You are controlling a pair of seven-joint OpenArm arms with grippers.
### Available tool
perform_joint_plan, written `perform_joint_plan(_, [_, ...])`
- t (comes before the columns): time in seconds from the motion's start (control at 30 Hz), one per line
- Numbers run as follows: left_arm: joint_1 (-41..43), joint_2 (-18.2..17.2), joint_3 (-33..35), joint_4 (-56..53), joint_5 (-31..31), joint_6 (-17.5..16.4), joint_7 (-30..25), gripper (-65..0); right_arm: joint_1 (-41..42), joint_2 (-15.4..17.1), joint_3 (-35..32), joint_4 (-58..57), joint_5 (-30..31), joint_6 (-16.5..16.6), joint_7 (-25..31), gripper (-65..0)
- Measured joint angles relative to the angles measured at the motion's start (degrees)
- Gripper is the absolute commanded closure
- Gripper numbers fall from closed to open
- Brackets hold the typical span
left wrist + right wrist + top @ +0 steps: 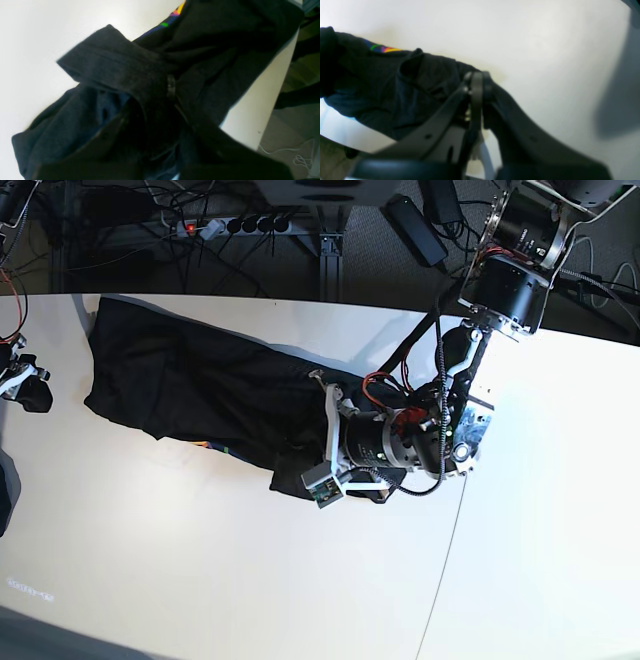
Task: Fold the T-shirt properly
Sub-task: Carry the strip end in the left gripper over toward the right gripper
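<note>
1. My left gripper (171,87) has its jaws pinched together on a thick bunched fold of the T-shirt (200,390); in the left wrist view the dark knit wraps over and around both fingers, with a hemmed edge sticking out toward 10 o'clock.

2. My right gripper (477,82) is shut with the fingertips pressed together. In its wrist view the tips sit right at the cloth's edge, but I cannot tell whether any fabric is caught between them.

3. The T-shirt lies on the white table (250,580) as a long, narrow, rumpled band. In the base view it runs from about 10 o'clock down toward the centre, where my left arm (400,445) sits over its near end.

4. A sliver of the rainbow print (175,12) peeks out at 12 o'clock in the left wrist view, and again along the band's lower edge in the base view, so most of the print seems turned under or inward.

5. My judgement: the lengthwise folding looks partly done, since the shirt is already narrowed, but it is loose and creased.

6. Left to do, as I read it: carry the gripped end over toward 10 o'clock, lay it flat, and square up the edges.
</note>
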Motion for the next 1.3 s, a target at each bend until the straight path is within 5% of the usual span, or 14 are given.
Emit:
perform_joint_plan(0.1, [0.2, 0.0, 0.3, -0.7, -2.2, 0.0, 1.2, -33.5, 0.0, 0.0, 0.0, 0.0, -0.3, 0.0, 0.2, -0.1])
perform_joint_plan(0.13, [0.4, 0.0, 0.5, -0.8, -2.3, 0.0, 1.2, -38.5, 0.0, 0.0, 0.0, 0.0, -1.5, 0.0, 1.0, -11.0])
perform_joint_plan(0.2, [0.9, 0.0, 0.9, -0.9, -3.9, 0.1, 1.2, -39.7, 0.0, 0.0, 0.0, 0.0, -3.2, 0.0, 1.5, -33.3])
perform_joint_plan(0.27, [1.1, 0.0, 1.8, -0.9, -6.4, 0.1, 1.3, -39.7, 0.0, 0.0, 0.0, 0.0, -4.3, 0.0, 1.5, -44.6])
perform_joint_plan(0.4, [1.1, 0.4, 4.0, -0.9, -9.6, 0.3, 1.3, -39.6, 0.0, 0.0, 0.0, 0.0, -3.9, 0.0, 1.5, -44.4])
perform_joint_plan(0.8, [2.6, 8.7, 10.0, -0.9, -7.1, 0.3, -0.2, -39.6, -1.9, -0.7, 0.0, -5.2, -0.2, 0.0, -1.7, -44.4])
perform_joint_plan(1.3, [2.6, 10.5, 6.4, -0.9, -5.5, 0.3, 1.4, -39.6, -3.3, -12.0, 0.5, -8.0, 4.3, 0.0, -1.0, -44.3])
